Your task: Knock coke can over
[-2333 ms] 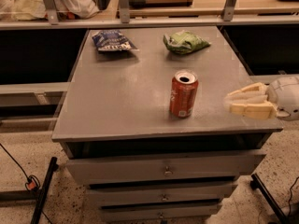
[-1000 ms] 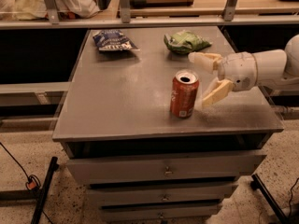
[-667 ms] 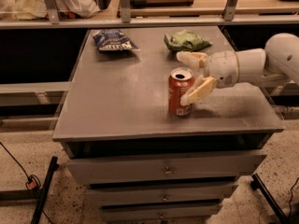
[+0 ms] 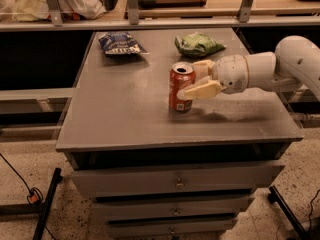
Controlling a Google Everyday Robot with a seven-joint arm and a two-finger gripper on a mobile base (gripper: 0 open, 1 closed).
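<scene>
Student: Since the earlier views the gripper (image 4: 192, 80) has swung in from the right edge of the table to the coke can (image 4: 181, 87), while the can has moved slightly back and to the left. Is that correct?

Tutor: Correct. The gripper now sits at the can's right side, fingers spread apart. The nearer finger (image 4: 200, 90) crosses the front of the can at about mid-height and appears to touch it. The farther finger lies behind and right of the can's silver top. It pinches nothing.

Student: Which relation governs the coming move?

Tutor: The can lies to the left of the gripper, upright, its long axis vertical. The arm (image 4: 265, 70) reaches in level from the can's right. By my judgement a leftward push above mid-height should tip it, whereas a low push may only slide it.

Student: And the landing zone?

Tutor: Left of the can the grey table top (image 4: 115, 109) is flat and bare, so a fall that way should meet nothing. The green snack bag (image 4: 198, 44) lies behind the can, slightly right. The dark blue snack bag (image 4: 120, 43) lies behind and well to the left. Both are apart from the can.

Student: The surroundings?

Tutor: Drawers (image 4: 175, 184) sit below the can under the table's front edge, a railed shelf (image 4: 150, 19) runs behind it, and a speckled floor (image 4: 20, 224) lies beneath.
</scene>
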